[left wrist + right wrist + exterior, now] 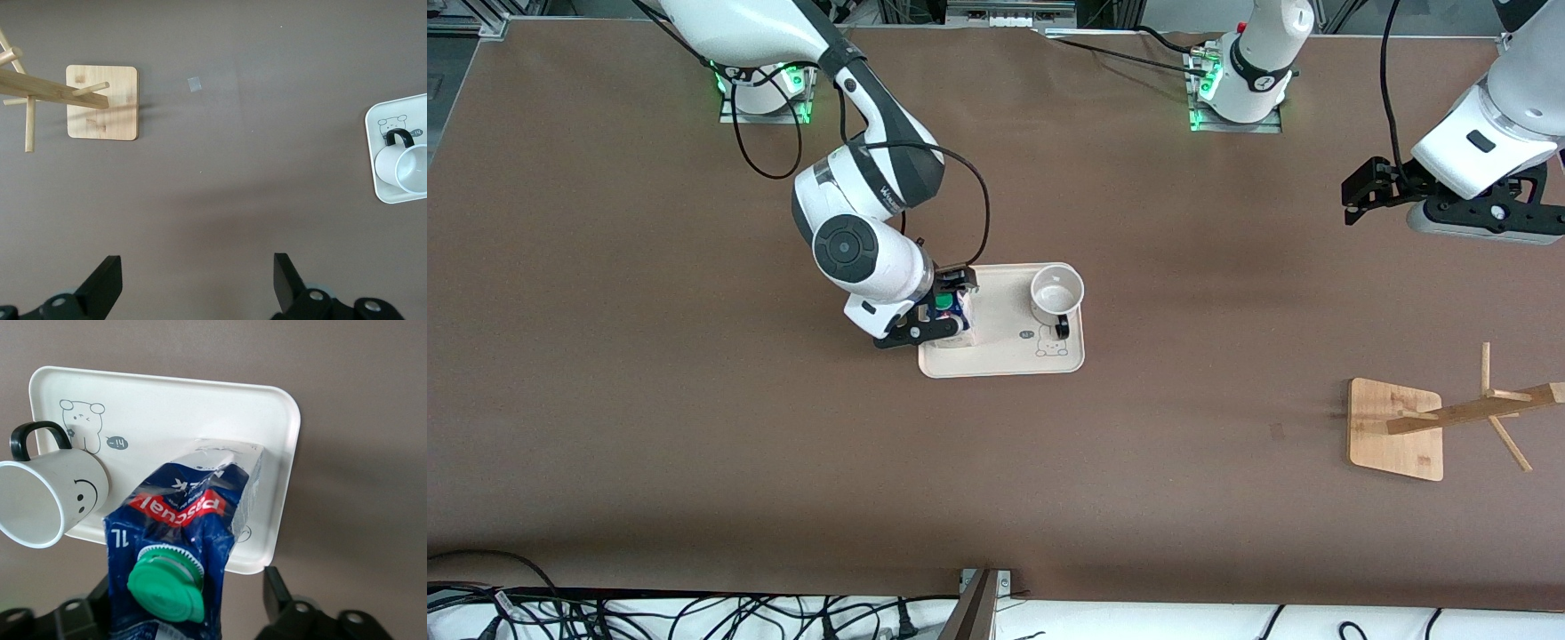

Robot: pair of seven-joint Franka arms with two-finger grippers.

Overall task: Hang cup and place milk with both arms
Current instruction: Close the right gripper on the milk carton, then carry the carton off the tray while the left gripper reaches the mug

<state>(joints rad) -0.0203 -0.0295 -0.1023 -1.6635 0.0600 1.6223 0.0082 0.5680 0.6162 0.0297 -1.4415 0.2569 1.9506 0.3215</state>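
Observation:
The milk point(953, 317), a blue-topped carton with a green cap, stands on the white tray point(1009, 360) at the tray's end toward the right arm. My right gripper point(941, 311) is low around the milk, open, with one finger point(277, 587) clear of the carton point(180, 520). The cup point(1056, 293), white with a black handle and a smiley face point(47, 500), stands upright on the tray beside the milk, toward the left arm's end. My left gripper point(1356, 200) is open and empty, up in the air over the table at the left arm's end; it waits point(198, 280).
A wooden cup rack point(1394, 427) with a square base and pegs stands toward the left arm's end, nearer the front camera than the tray; it also shows in the left wrist view point(100, 100). The tray point(373, 117) carries a small bear drawing. Cables lie along the table's front edge.

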